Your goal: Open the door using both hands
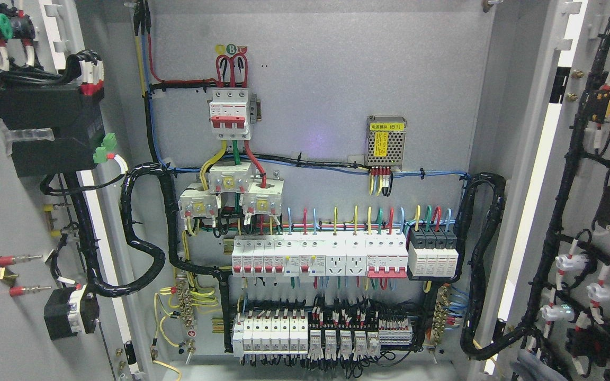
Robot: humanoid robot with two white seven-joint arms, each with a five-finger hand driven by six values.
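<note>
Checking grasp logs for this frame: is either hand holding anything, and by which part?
Cannot be told: only part of the right hand is in view. Both doors, left door and right door, stand open.

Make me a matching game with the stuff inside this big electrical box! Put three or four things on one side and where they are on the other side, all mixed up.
Things:
1. main breaker with red handles
2. small metal power supply with yellow label
3. black breaker block
4. thick black cable loop

Places:
A. right end of the middle row
B. left side, running to the left door
C. upper middle, under the red loop wires
D. upper right of the back panel

Pairs: 1-C, 2-D, 3-A, 4-B
</note>
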